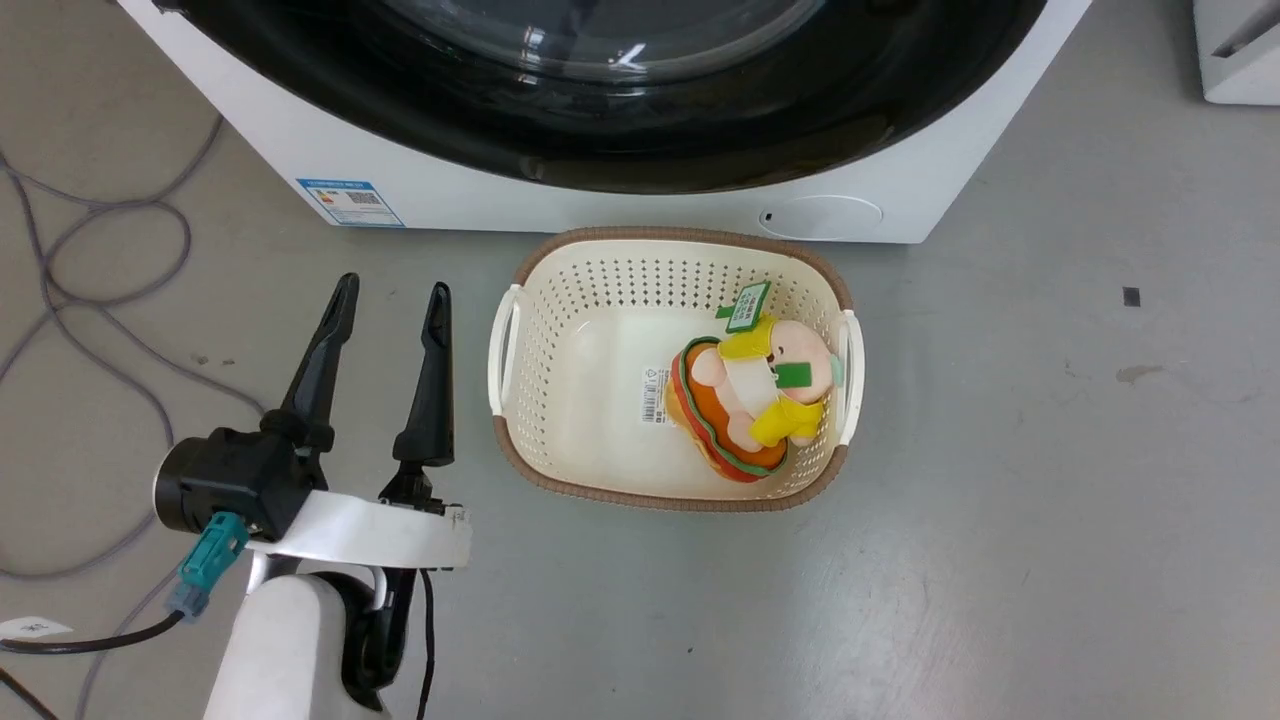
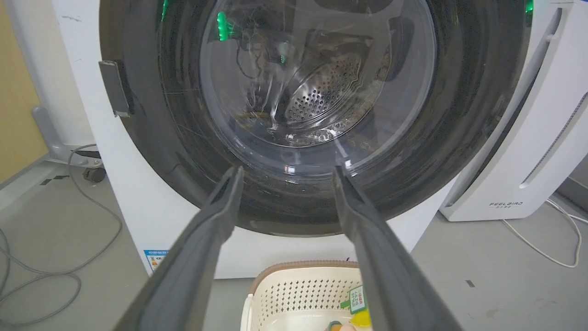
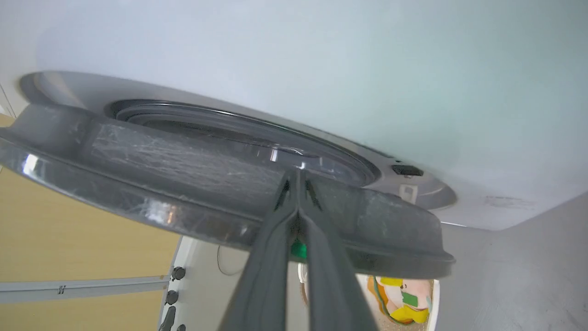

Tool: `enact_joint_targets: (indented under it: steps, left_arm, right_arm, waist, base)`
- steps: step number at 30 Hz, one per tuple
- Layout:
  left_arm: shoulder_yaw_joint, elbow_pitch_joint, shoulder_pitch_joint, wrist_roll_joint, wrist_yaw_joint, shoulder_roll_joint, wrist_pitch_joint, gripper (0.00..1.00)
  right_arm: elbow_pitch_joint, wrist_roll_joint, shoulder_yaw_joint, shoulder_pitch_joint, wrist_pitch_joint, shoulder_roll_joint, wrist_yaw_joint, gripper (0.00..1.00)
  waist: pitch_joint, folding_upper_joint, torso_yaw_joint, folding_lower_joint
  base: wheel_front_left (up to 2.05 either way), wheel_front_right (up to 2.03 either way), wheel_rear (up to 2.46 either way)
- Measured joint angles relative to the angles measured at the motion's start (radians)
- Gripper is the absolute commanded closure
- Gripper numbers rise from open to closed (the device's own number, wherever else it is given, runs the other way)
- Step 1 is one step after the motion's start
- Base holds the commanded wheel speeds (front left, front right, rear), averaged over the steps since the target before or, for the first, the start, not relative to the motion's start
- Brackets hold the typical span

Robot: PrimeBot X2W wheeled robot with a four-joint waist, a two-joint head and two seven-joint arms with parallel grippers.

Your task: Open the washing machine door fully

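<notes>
Head view: glossy round black door [image 1: 640, 150]

Head view steeply down over basket [image 1: 690, 236] — wrist views near the washing machine door [image 2: 151, 138], basket shared

place: test lab | bare grey floor [image 1: 1050, 450]; loose cables [image 1: 60, 290]; washing machine [image 1: 560, 205]; white appliance [image 2: 519, 151]

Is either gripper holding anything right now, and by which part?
Nothing is gripped. The left gripper is open and empty. The right gripper is shut, its tips against the inner face of the washing machine door, not clamping it.
</notes>
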State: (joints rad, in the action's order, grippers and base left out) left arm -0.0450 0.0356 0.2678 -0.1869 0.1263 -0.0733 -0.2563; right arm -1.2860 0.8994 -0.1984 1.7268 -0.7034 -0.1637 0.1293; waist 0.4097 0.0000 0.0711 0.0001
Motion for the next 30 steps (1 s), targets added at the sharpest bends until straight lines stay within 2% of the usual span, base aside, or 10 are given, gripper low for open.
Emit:
enact_joint_targets:
  steps: [9,16,30]
  left_arm:
    - [-0.002,0.004,0.0,0.0,0.0,0.002,0.0,0.0]
    - [-0.003,0.014,0.0,0.0,0.0,0.003,0.0,0.0]
    - [-0.004,0.045,-0.006,0.004,0.0,0.011,0.0,0.0]
  right_arm:
    - [0.035,0.037,0.005,-0.027,-0.069,0.001,0.0,1.0]
    - [0.043,0.062,0.019,-0.082,-0.062,0.05,0.0,1.0]
    - [0.134,0.106,0.013,-0.221,-0.186,0.067,0.0,1.0]
  waist:
    - [-0.006,0.0,-0.003,0.0]
    - [-0.014,0.0,-0.002,0.0]
    - [-0.075,0.0,0.005,-0.0001]
  base:
    - [0.0,0.0,0.0]
    - [0.0,0.0,0.0]
    - [0.0,0.0,0.0]
